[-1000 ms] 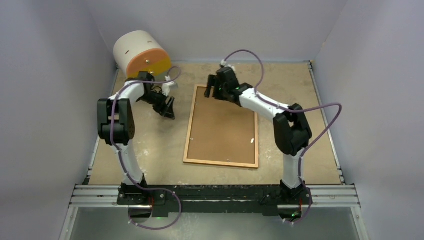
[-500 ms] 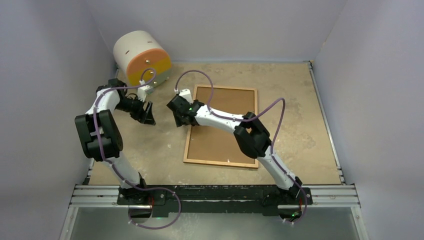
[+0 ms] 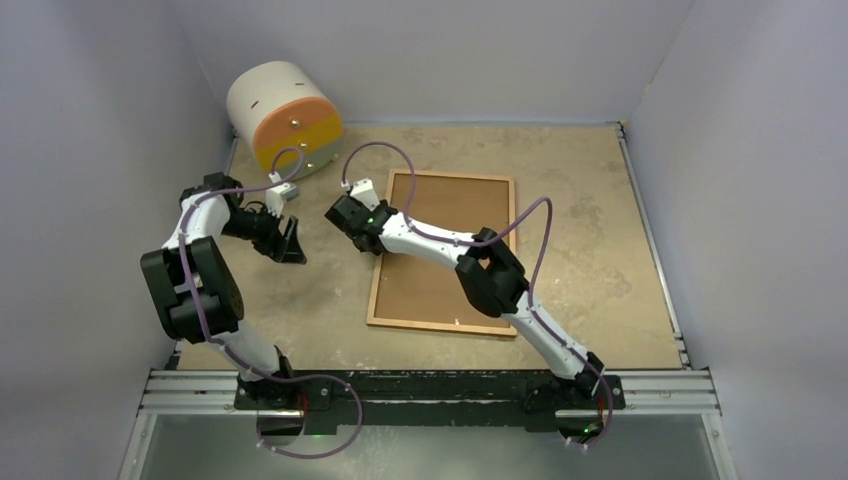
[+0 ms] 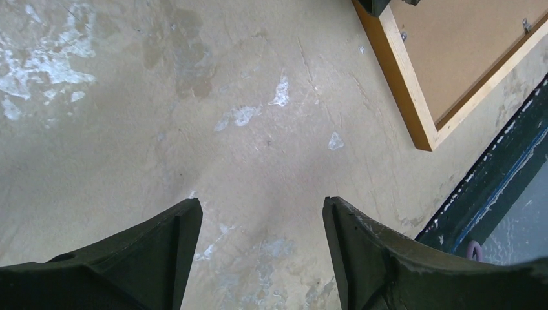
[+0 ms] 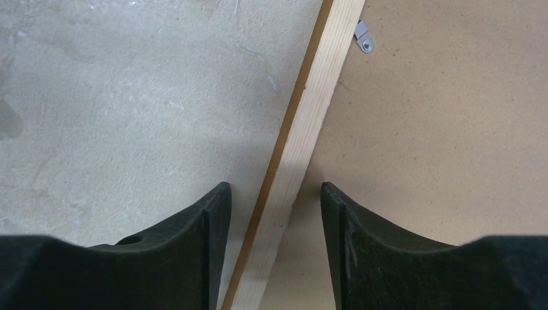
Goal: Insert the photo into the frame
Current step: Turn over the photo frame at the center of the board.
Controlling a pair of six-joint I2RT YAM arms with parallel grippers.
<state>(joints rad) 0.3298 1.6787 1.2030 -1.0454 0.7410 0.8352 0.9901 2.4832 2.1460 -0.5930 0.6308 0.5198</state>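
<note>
The right gripper (image 3: pixel 343 214) (image 5: pixel 274 190) hangs low over the left rail of the frame (image 3: pixel 441 327) (image 5: pixel 323 77), near the rail's middle, and its jaws stand moderately apart with the pale wooden rail running up between them. In the right wrist view a strip of bare worktop (image 3: pixel 600 200) (image 5: pixel 129 97) shows between the left fingertip and the rail, while the right fingertip sits just beside the rail's inner edge; whether either fingertip touches the wood cannot be told. The frame lies flat on the worktop with its back up, filled by the brown backing board (image 3: pixel 430 290) (image 5: pixel 439 129), which spreads to the right of these jaws. A small metal clip (image 5: pixel 364 37) sits on the board ahead of them, just beside the rail. The left gripper (image 3: pixel 290 243) (image 4: pixel 262 206) is to the left of the frame, well apart from it, with its jaws wide and nothing but mottled beige worktop between them. In the left wrist view a corner of the frame (image 4: pixel 394 64) lies ahead and to the right of those jaws. A white drum with an orange face (image 3: pixel 285 115) rests at the far left, beyond the left jaws.
</note>
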